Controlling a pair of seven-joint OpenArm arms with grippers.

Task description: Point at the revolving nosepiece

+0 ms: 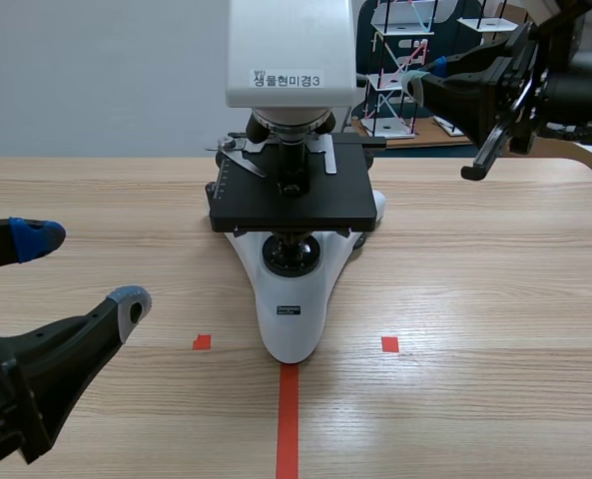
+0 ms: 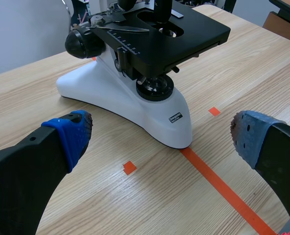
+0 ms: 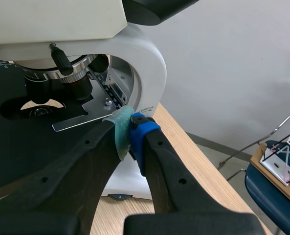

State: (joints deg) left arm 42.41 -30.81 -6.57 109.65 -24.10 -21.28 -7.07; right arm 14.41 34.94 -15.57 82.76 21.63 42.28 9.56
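Our right claw [image 3: 130, 131], pads pressed together, aims at the revolving nosepiece [image 3: 69, 73] under the microscope [image 1: 291, 319] head, not touching it. We judge the pointing nearly done. Our left claw [image 1: 81, 271] gapes wide, low over the table [image 1: 475, 299].

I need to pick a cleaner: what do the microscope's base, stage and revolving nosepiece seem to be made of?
The base is glossy white and smooth with soft highlights: moulded plastic or painted metal, the look leaves it open. The stage is matt black, flat and crisp-edged, likely coated metal. The revolving nosepiece shows a bright silvery ring with fine knurling, apparently bare metal.
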